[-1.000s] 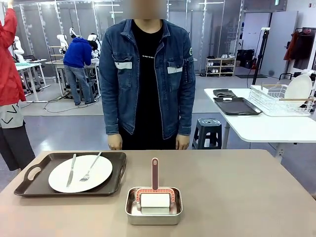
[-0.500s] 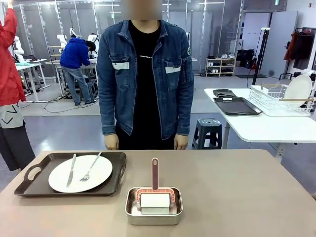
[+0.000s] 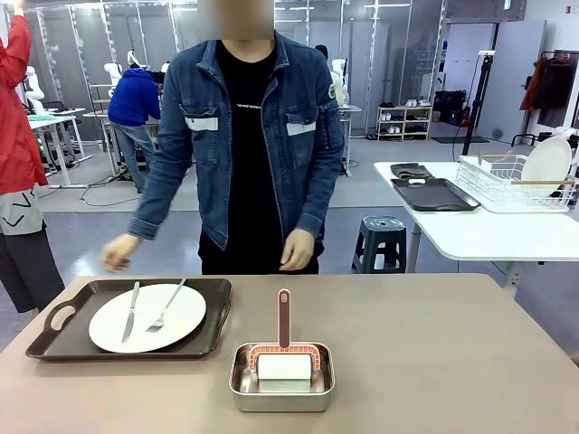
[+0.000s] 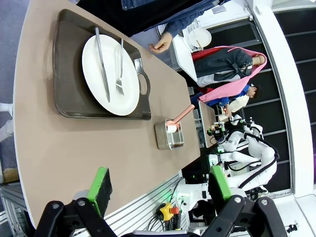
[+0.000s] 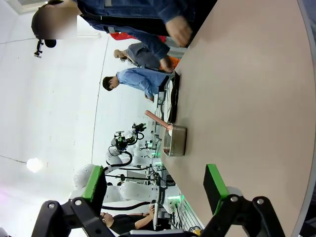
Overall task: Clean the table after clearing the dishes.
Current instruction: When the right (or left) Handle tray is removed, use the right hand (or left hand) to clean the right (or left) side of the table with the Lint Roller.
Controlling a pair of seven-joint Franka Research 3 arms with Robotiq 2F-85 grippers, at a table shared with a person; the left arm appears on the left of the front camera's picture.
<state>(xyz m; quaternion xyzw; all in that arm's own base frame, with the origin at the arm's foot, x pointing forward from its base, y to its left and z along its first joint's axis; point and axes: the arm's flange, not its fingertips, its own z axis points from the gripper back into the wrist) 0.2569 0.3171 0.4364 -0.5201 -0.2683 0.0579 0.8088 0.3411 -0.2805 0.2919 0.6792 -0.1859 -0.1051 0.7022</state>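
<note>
Two grippers, both released, and the big table (image 3: 434,344) is wide open down its right half. From the front, the dark tray (image 3: 118,354) sits at the left, its left handle close to the table's left edge. It carries the white plate (image 3: 185,316) with the knife (image 3: 131,312) and fork (image 3: 167,307) lying on it. Just right of the tray, close to the near edge, stands the steel pan (image 3: 280,402), a pink-handled brush (image 3: 284,318) resting in it with the handle pointing to the far side. The person (image 3: 244,136) stands at the far edge, one hand (image 3: 118,255) hanging just beyond the tray's far-left corner and the other hand (image 3: 297,250) near mid-table, both off the surface. Farther right, a white side table (image 3: 470,231) holds a dish rack (image 3: 507,181), well apart. Over to the left wrist view: the left gripper (image 4: 159,190) hangs with jaws spread wide and nothing between the green pads (image 4: 101,185), looking along the tabletop with bare surface ahead of tray and pan. Right wrist view now: the right gripper (image 5: 154,190) is likewise spread wide and empty over clear brown tabletop, with the rounded edge sweeping past and the pan farther off.
</note>
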